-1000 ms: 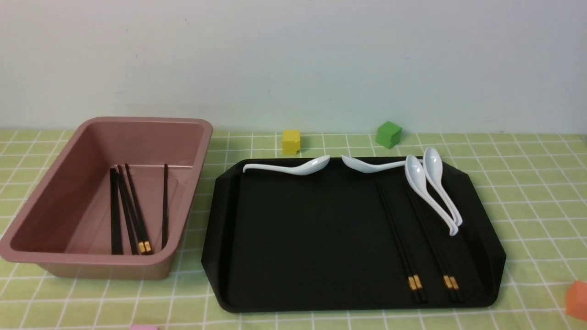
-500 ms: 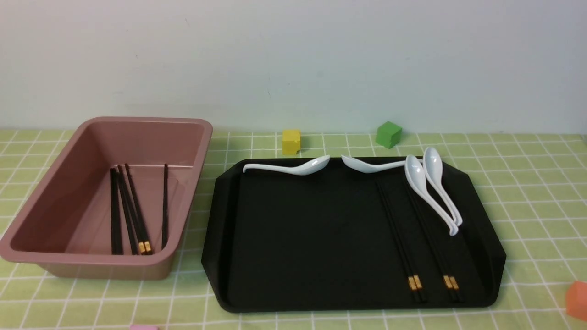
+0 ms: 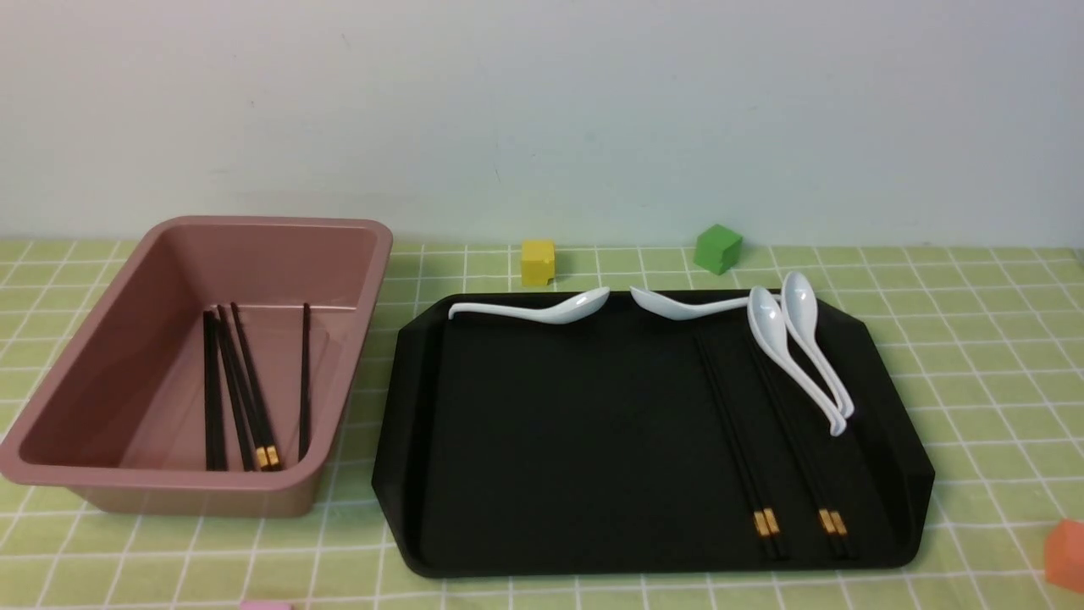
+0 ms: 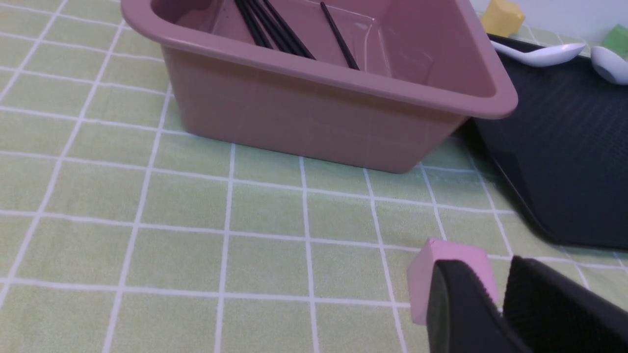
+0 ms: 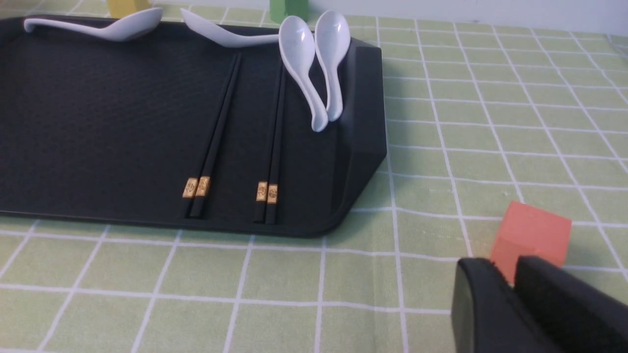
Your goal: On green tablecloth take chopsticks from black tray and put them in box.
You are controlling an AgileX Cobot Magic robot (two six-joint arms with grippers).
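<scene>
The black tray (image 3: 576,424) lies on the green tablecloth (image 3: 974,339). Two pairs of black chopsticks (image 3: 737,440) with gold bands lie side by side on its right part, also in the right wrist view (image 5: 216,132). The pink box (image 3: 169,487) stands left of the tray with several chopsticks (image 3: 241,390) inside, also in the left wrist view (image 4: 274,29). Neither gripper shows in the front view. My left gripper (image 4: 496,274) is part open and empty, low over the cloth in front of the box (image 4: 314,113). My right gripper (image 5: 510,269) is part open and empty, off the tray's (image 5: 98,122) near right corner.
Several white spoons (image 3: 796,347) lie along the tray's far edge and right side. A yellow cube (image 3: 538,261) and a green cube (image 3: 718,248) sit behind the tray. A pink cube (image 4: 419,289) lies just beyond my left fingers, an orange cube (image 5: 532,235) just beyond my right fingers.
</scene>
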